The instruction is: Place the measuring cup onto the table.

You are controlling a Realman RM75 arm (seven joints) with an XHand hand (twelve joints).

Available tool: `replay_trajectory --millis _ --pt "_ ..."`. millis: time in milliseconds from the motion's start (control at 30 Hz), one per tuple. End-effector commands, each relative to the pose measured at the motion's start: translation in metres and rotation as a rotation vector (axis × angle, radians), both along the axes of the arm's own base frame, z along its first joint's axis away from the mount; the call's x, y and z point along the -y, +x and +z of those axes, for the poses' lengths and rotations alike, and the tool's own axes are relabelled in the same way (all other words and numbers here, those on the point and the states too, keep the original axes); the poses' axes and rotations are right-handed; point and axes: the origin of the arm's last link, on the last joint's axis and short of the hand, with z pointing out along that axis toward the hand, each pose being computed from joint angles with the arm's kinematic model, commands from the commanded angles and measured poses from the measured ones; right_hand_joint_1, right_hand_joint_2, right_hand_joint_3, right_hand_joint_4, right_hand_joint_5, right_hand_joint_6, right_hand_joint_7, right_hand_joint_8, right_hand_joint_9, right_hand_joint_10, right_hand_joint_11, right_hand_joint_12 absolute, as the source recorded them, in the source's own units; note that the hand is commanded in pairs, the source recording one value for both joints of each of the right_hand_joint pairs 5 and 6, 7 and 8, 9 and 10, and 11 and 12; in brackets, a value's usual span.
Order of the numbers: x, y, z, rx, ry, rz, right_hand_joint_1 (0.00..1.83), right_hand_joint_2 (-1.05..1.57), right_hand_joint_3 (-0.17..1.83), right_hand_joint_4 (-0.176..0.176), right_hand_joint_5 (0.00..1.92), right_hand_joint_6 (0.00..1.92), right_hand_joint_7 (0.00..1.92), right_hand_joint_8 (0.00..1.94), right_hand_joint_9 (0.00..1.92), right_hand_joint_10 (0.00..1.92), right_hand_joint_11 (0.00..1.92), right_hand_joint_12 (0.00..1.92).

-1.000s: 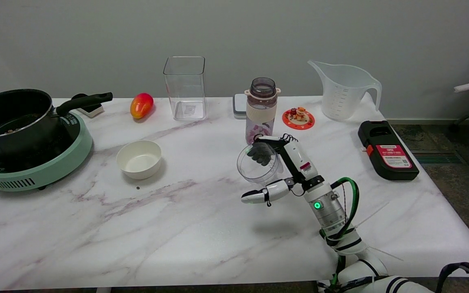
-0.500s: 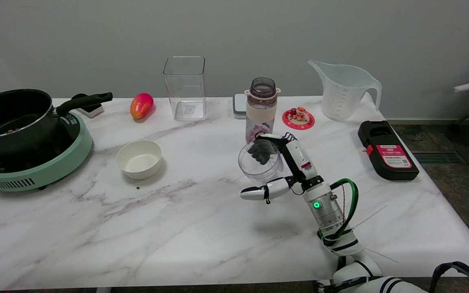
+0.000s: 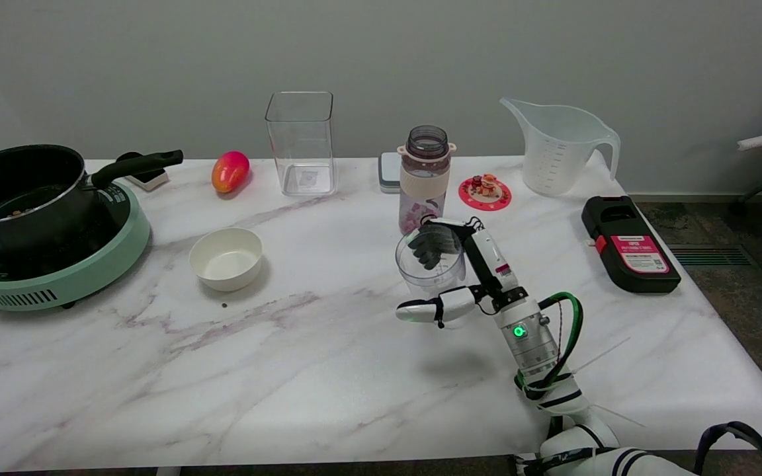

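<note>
Hand: the right hand [image 3: 455, 264] grasps the cup [image 3: 428, 268]; dark fingers [image 3: 431, 245] wrap its far side, and the thumb juts left below it.
Cup: clear, small, nearly upright, nothing visible inside; located mid-table, just near of the bottle [image 3: 424, 177]. Its base is clear of the table [image 3: 288, 370].
Bottle: upright, dark open neck, cream band, patterned lower body; contents not discernible.
Jug: the large clear jug [image 3: 556, 147] stands at the far right edge, spout to the left, handle to the right; nothing visible inside.
Box: the tall clear box [image 3: 301, 143] stands far centre; nothing visible inside.
Bowl: the white bowl [image 3: 226, 258] sits left of centre; interior bare.
Pot: the black pot [image 3: 20, 188] rests on a green cooker [image 3: 77, 264] at the left edge; small brownish bits lie inside, and the handle points right.
Fruit: a red-orange fruit [image 3: 229, 170] lies between the pot handle and the box.
Black case: a black case [image 3: 628, 243] with a red label lies at the right edge, near of the jug.
</note>
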Motion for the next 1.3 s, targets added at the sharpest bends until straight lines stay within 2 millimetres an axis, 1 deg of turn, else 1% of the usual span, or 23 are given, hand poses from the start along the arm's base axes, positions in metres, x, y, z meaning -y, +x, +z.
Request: replay_trajectory --millis 33,433,900,1300 --pt "0.0001 -0.0105 0.0028 0.068 0.006 -0.031 1.23 1.57 0.25 0.000 1.92 1.92 1.82 1.82 1.74 1.74 1.61 1.61" --pt "-0.0013 -0.0110 -0.0020 0.092 0.014 -0.029 1.22 1.57 0.25 0.000 1.92 1.92 1.82 1.82 1.74 1.74 1.61 1.61" --pt "-0.0006 -0.0128 -0.0029 0.180 0.030 -0.040 1.19 1.57 0.26 0.000 1.92 1.92 1.81 1.81 1.72 1.72 1.59 1.59" --pt "-0.0002 -0.0153 -0.0034 0.195 0.034 -0.055 1.16 1.57 0.27 0.000 1.90 1.90 1.77 1.77 1.69 1.69 1.56 1.56"
